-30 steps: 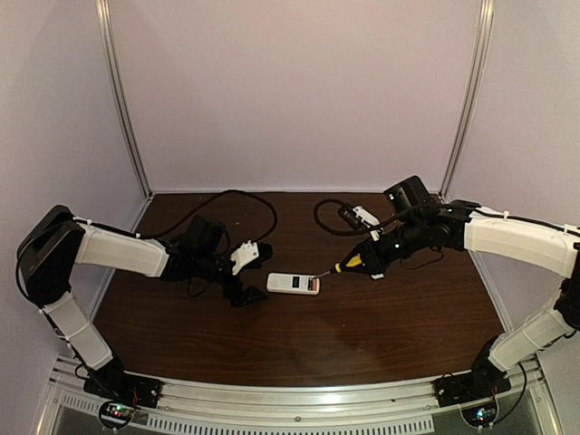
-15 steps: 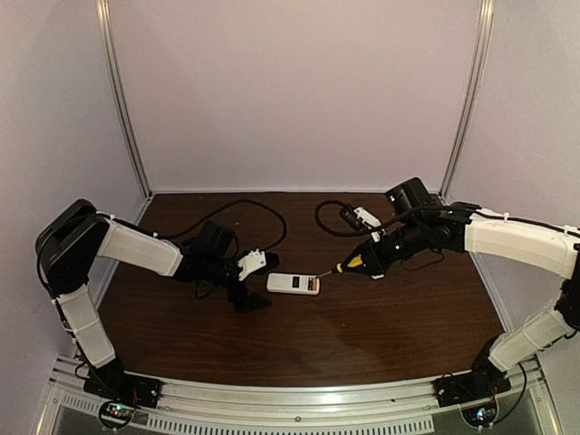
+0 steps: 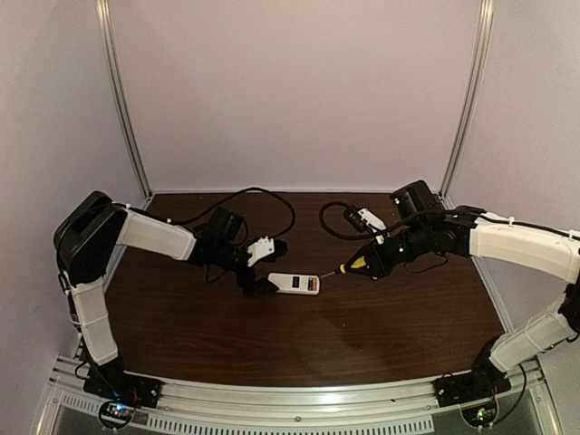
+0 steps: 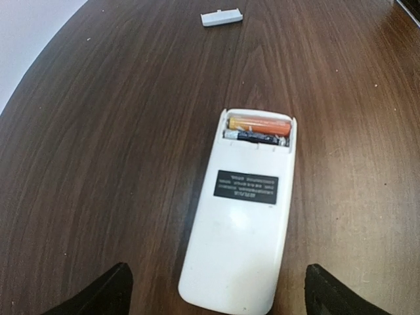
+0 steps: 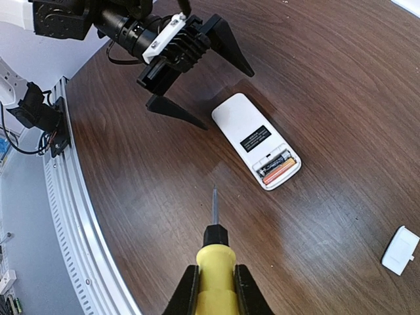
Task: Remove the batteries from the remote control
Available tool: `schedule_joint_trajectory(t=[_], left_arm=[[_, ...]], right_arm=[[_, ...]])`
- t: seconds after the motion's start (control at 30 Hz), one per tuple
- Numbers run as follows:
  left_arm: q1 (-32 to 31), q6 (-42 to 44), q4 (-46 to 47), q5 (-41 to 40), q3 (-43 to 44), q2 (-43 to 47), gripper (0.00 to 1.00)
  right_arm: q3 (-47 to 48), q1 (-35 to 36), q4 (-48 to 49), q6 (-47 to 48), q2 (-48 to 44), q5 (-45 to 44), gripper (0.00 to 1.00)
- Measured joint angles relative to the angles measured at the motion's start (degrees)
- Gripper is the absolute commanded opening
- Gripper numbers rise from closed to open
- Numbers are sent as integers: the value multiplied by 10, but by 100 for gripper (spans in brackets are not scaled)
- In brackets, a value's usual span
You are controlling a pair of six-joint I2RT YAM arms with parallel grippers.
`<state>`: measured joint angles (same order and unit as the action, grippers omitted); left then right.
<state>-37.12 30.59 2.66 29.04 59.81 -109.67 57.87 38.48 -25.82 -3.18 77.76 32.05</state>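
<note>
At the near edge, a metal rail (image 3: 299, 412) carrying both arm bases is seen, and beyond it the dark wooden tabletop (image 3: 299, 349) is laid out. Around mid-depth, the remote control (image 4: 243, 230) is found lying flat, back side up, with its battery compartment uncovered at the end turned toward the right arm. The batteries (image 4: 258, 129) are seated side by side in that compartment, the orange-copper one nearer the end and the black one just inside it. The left hand (image 3: 272, 265) is released, with its fingers (image 4: 108, 292) spread wide to either side of the remote's opposite end; no contact with it can be made out. The right hand (image 5: 216, 295) is clenched on the yellow handle of a screwdriver (image 5: 215, 249), whose tip is pointed toward the compartment end but kept apart from it. Farther back, a small white cover piece (image 5: 400, 249) is seen lying alone on the wood, well apart from the remote.
</note>
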Motion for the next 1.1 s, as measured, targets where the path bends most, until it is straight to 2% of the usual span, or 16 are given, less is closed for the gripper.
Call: schedule_joint_trajectory(t=[0.33,0.43,0.57,0.7,0.97,1.1], left_arm=[[3,26,-72,36,67,-66,90],[3,29,-89,43,73,-77,87],[3,33,-107,56,93,-88,74],[3,35,-123,68,121,-106,67],[2,32,-144,88,132,-111,44],[-3,30,-151,90,133,-111,39]], right_arm=[[-10,0,4,-2,-7,-2,0],[-11,0,4,-2,-7,-2,0],[-11,0,4,-2,-7,-2,0],[-11,0,8,-2,-7,-2,0],[-11,0,9,-2,-7,-2,0],[-11,0,9,-2,-7,-2,0]])
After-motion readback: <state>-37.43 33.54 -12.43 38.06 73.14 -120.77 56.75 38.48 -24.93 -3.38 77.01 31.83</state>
